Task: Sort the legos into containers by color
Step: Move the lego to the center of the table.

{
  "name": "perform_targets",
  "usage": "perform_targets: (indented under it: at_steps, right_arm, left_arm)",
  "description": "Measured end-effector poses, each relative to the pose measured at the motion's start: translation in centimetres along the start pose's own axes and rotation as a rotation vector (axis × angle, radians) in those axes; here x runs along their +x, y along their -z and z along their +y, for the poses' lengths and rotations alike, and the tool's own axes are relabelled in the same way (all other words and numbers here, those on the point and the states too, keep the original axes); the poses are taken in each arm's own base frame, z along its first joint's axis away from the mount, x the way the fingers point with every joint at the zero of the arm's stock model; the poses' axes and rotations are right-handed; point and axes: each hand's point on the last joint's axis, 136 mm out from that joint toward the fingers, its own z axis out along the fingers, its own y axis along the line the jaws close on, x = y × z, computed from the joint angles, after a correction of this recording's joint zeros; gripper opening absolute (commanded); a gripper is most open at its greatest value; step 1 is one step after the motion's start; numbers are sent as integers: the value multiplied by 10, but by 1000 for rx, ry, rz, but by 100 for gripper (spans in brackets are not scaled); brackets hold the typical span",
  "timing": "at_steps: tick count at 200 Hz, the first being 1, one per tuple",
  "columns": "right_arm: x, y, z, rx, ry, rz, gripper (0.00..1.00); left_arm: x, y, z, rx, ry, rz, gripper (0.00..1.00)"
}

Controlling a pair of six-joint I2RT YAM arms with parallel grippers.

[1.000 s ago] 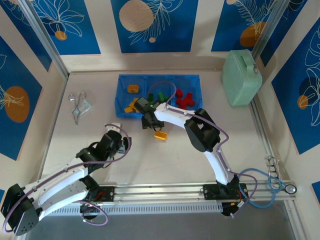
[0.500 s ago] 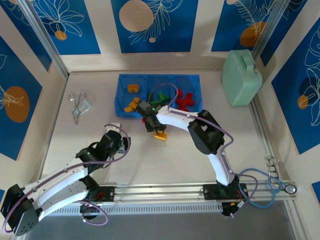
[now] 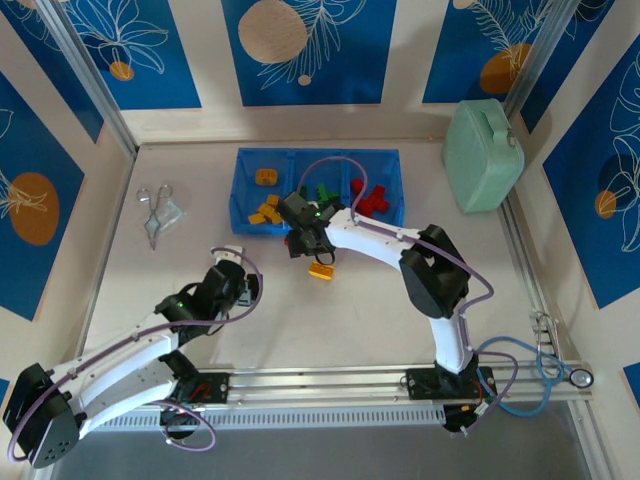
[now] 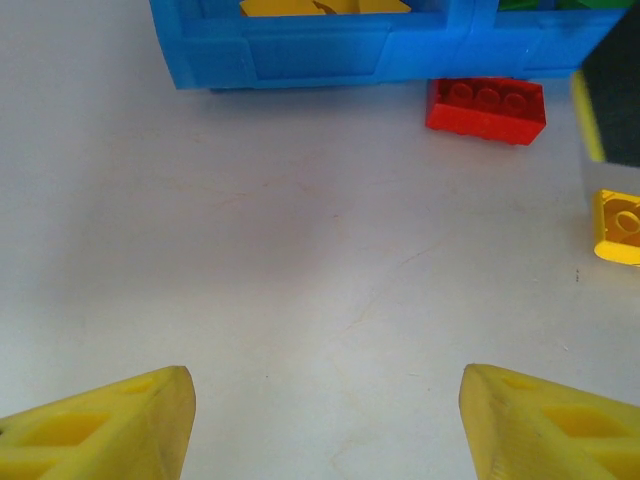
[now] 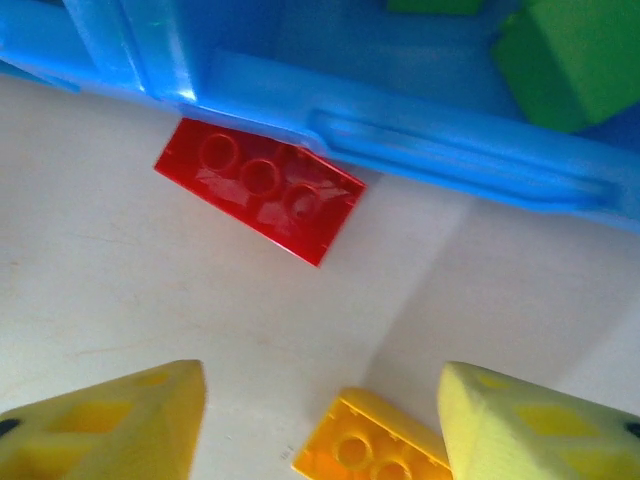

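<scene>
The blue tray (image 3: 318, 160) holds three containers: yellow legos (image 3: 265, 208) in the left one, green legos (image 3: 325, 191) in the middle, red legos (image 3: 371, 198) on the right. Two legos lie on the table in front of it. A red brick (image 5: 260, 188) rests against the tray's front wall (image 5: 420, 135), also seen as the red brick (image 4: 486, 108). A yellow brick (image 3: 321, 270) lies nearer, the same yellow brick (image 5: 375, 445) just between my right fingers. My right gripper (image 5: 320, 425) hangs open and empty above both. My left gripper (image 4: 325, 425) stands open over bare table.
A mint green handled case (image 3: 484, 155) stands at the back right. Scissors (image 3: 155, 213) lie at the left. A metal rail (image 3: 330, 378) runs along the near edge. Walls close off the table's back and sides.
The right arm's elbow has swung to the right while its gripper stays before the tray. Its jaws narrowed, then widened again, holding nothing. The yellow brick and the left arm have barely moved.
</scene>
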Motion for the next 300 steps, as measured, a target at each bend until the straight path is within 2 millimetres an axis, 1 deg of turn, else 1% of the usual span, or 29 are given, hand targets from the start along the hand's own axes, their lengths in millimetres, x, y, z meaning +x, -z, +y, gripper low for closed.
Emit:
perform_targets:
  at_steps: [11, 34, 55, 86, 106, 147, 169, 213, 239, 267, 300]
  right_arm:
    - [-1, -8, 6, -16, 15, 17, 76]
    - [-5, -27, 12, -36, 19, 45, 78]
    - [-10, -38, 16, -42, 17, 56, 82]
    - [-27, -43, 24, -53, 22, 43, 83]
    - [-33, -45, 28, -57, 33, 37, 83]
    - [-31, -52, 29, -60, 60, 54, 81]
    - [-29, -53, 34, -78, 85, 57, 78]
    - [-21, -52, 46, -87, 141, 54, 76]
    - [-19, -52, 47, -74, 169, 48, 76]
    - [-22, -50, 48, -73, 188, 39, 76]
    - [-38, -39, 57, -91, 202, -12, 75]
  left_arm:
    - [-1, 1, 0, 2, 2, -5, 70]
    - [-4, 4, 0, 10, 9, -20, 70]
    - [-5, 6, 0, 12, 12, -25, 70]
    - [-5, 6, 1, 10, 11, -23, 70]
    - [-4, 6, 1, 9, 10, -21, 70]
    - [-4, 6, 1, 9, 7, -20, 70]
    - [-3, 6, 1, 7, 4, -17, 70]
    - [-2, 4, 1, 4, 1, -11, 70]
    - [-2, 4, 1, 4, -5, -11, 70]
    - [-2, 4, 1, 4, -6, -11, 70]
    - [-3, 6, 2, 7, -3, -18, 70]
